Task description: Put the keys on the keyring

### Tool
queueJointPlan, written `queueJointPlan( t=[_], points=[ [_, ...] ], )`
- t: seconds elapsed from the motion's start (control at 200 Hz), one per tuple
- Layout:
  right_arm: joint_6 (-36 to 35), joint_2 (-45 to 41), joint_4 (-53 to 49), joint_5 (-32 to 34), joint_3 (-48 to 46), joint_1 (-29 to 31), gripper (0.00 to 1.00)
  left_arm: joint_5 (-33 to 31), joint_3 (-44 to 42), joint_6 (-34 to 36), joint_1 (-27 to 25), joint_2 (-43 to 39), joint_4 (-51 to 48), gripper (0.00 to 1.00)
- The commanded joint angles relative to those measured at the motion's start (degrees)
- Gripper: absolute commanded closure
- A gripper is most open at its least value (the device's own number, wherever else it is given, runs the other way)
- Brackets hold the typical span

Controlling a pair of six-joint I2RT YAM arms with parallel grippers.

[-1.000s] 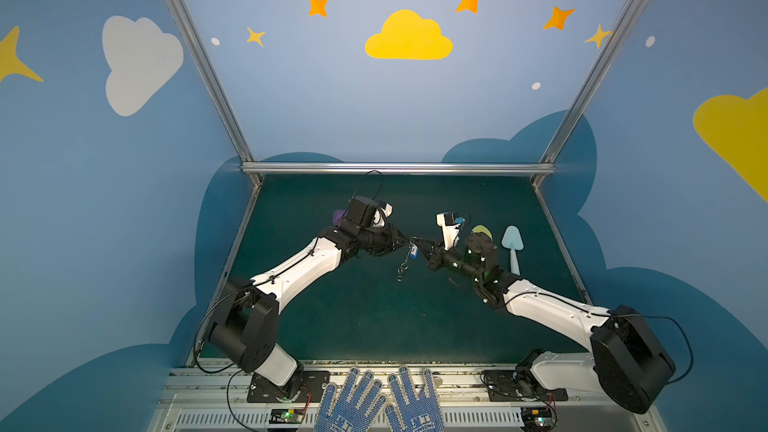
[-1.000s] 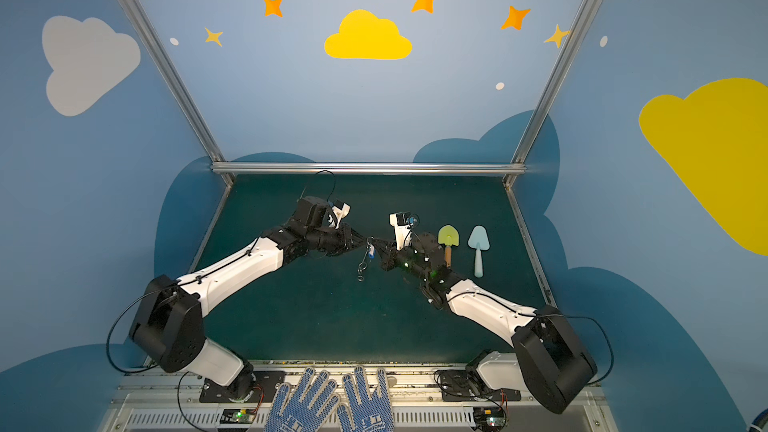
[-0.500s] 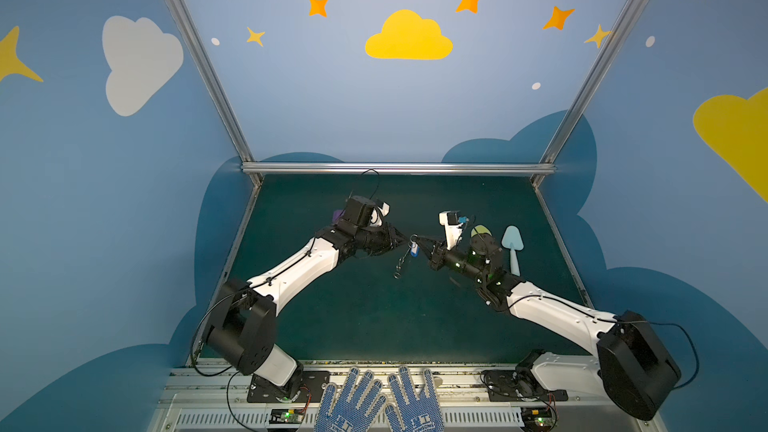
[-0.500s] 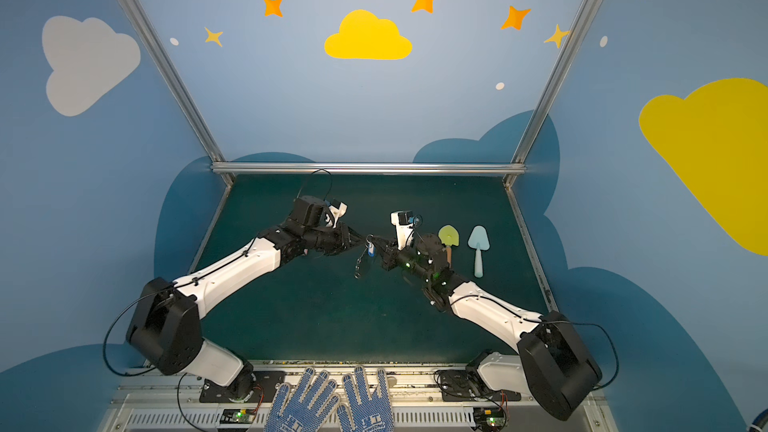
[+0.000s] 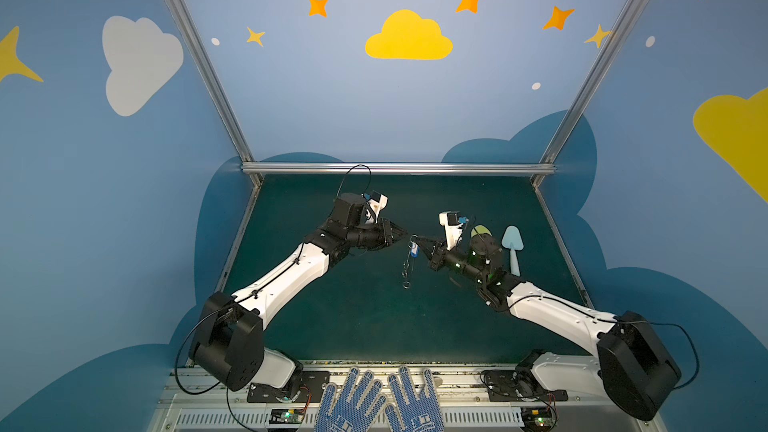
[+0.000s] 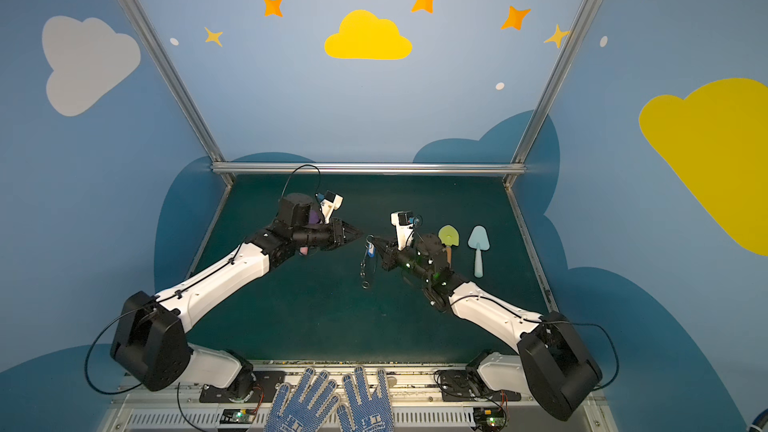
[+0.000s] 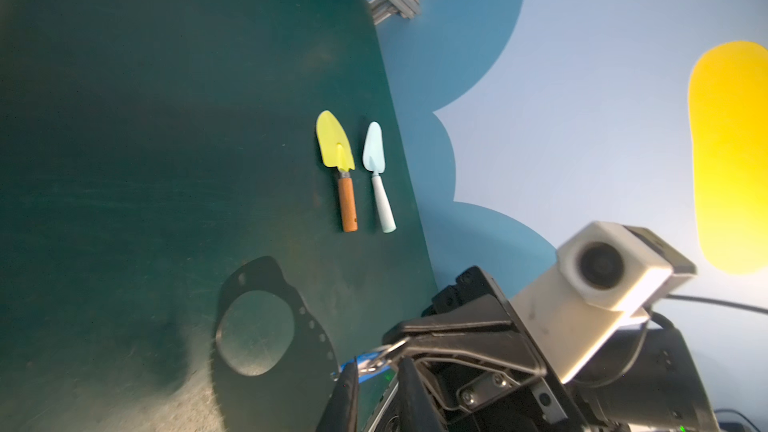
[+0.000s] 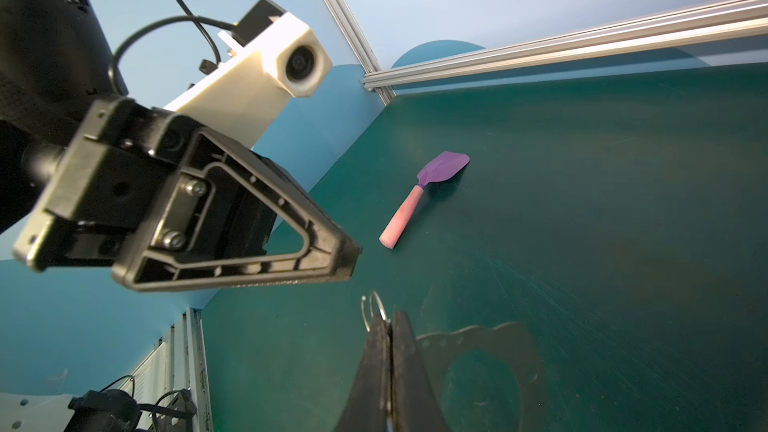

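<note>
The task looks to be in its threading stage, not finished. The right hand (image 5: 419,239) is clenched on a small wire ring (image 8: 375,305) and holds it up above the middle of the table (image 5: 353,326). The key with its blue tag (image 5: 412,249) hangs just under that ring. The keyring, a flat dark oval band with small holes along its edge (image 7: 266,274), hangs beside and below it; both top views show it edge-on as a thin line. Key and band appear to hang from the same grip. I cannot tell whether the wire ring actually passes through one of the band's holes, so what remains is to seat or confirm that link. I also cannot tell whether the band's lower end touches the table.

The left hand (image 5: 404,235) grasps nothing. Its fingers (image 7: 345,401) stand a little apart, with the tips just beside the ring but not touching it.

Both arms reach forward and inward from the near edge with their elbows bent. The forearms are roughly level and well clear of the table, and the two hands point at each other almost tip to tip. The yellow shovel (image 7: 334,143) and the pale blue shovel (image 7: 374,147) lie untouched to the right.
</note>
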Motion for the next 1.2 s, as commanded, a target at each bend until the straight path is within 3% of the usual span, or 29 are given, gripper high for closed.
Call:
queueJointPlan(
  t=[0.0, 1.056, 1.197],
  points=[
    [0.4, -0.4, 3.2, -1.1, 0.3, -0.1, 1.0, 2.7, -0.1, 2.3, -0.6, -0.4, 2.2, 0.78],
    [5.4, 0.9, 6.2, -7.5, 0.7, -1.5, 1.0, 0.9, 0.4, 3.6, -1.5, 1.1, 0.5, 0.78],
    [5.6, 0.8, 7.7, -7.6, 0.7, -1.7, 1.0, -0.5, 0.4, 3.8, -1.5, 0.7, -0.1, 0.75]
  ],
)
